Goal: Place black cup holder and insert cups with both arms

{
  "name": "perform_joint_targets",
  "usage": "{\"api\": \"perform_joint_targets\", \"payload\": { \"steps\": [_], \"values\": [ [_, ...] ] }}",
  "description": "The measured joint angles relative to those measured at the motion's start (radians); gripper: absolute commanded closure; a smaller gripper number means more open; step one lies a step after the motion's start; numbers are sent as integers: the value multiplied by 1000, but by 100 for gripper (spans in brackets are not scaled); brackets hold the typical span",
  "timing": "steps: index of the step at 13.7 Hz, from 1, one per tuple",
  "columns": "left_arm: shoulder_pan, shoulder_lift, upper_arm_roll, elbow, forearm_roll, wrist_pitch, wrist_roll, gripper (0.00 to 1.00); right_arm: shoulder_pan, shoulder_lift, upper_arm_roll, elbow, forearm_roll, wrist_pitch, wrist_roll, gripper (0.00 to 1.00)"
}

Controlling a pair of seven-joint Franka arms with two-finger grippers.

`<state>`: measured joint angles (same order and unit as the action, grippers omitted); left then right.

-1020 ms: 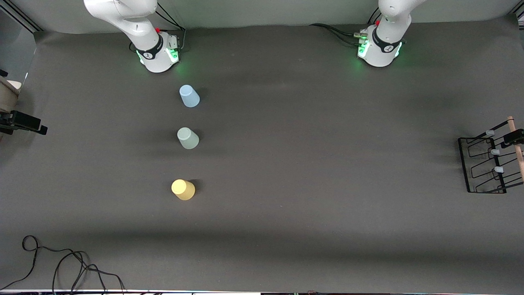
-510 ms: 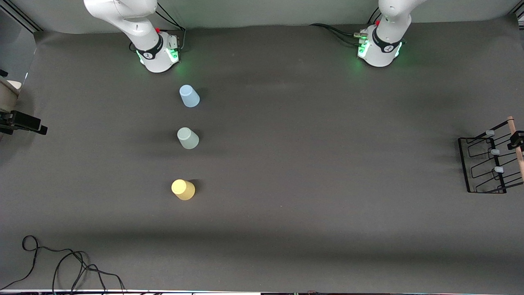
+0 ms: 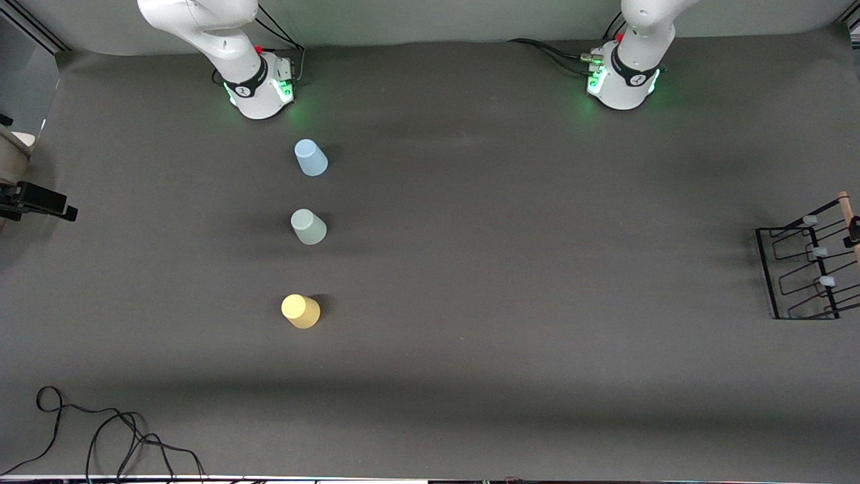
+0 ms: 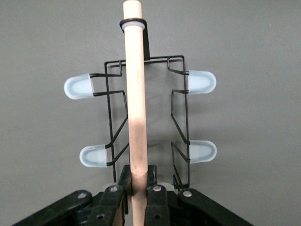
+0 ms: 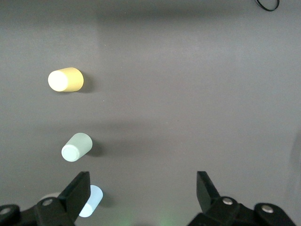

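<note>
**Op A:** I'm on the left arm. Its wrist sits straight above the black cup holder [image 4: 146, 117], camera looking down the length of the wooden handle [image 4: 136, 94]. The left gripper [image 4: 138, 195] has its fingers [image 4: 123, 181] pressed against the rod on both sides, clamped on it near its middle.

**Op B:** Where is the rack on the table from the front view?

**Op A:** At the left arm's end, right at the edge of the frame. I see the black cup holder [image 3: 803, 272] only in part: the wire base, three pale-tipped pegs, a bit of the handle. The arm itself runs out of that view above its base [image 3: 625, 74], so I can't read its elbow.

**Op B:** I've got the right arm. Only its upper links show by its base [image 3: 259, 81]. The right gripper [image 5: 141, 193] hangs high over the table with its fingers [image 5: 77, 190] spread wide, holding nothing.

**Op A:** And the cups?

**Op B:** All three stand upside down in a row toward the right arm's end, well apart from the rack. The blue cup [image 3: 310, 158] is farthest from the front camera, the green-grey cup [image 3: 308, 226] is between, and the yellow cup [image 3: 300, 311] is nearest. My wrist camera looks down on them.
</note>
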<state>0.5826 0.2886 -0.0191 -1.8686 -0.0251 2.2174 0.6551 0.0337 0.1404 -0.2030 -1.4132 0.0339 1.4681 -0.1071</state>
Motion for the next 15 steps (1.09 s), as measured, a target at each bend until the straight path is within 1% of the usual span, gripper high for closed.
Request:
{"api": "perform_joint_targets", "payload": {
  "steps": [3, 4, 6, 8, 10, 15],
  "values": [
    [-7, -28, -4, 147, -1, -198, -27, 100, -6, 0, 0, 0, 0, 0, -3, 0],
    [-20, -36, -6, 196, 0, -260, -46, 100, -7, 0, 0, 0, 0, 0, -4, 0],
    [-75, -49, -11, 254, 0, -351, -115, 100, -7, 0, 0, 0, 0, 0, -5, 0],
    [-164, -57, -14, 284, 0, -410, -200, 100, -8, 0, 0, 0, 0, 0, -5, 0],
    [-274, -62, -18, 313, 0, -450, -294, 100, -8, 1, 0, 0, 0, -1, -5, 0],
    [-585, -64, -28, 333, -2, -476, -600, 100, -9, 1, 0, 0, 0, -1, -5, 0]
  ]
}}
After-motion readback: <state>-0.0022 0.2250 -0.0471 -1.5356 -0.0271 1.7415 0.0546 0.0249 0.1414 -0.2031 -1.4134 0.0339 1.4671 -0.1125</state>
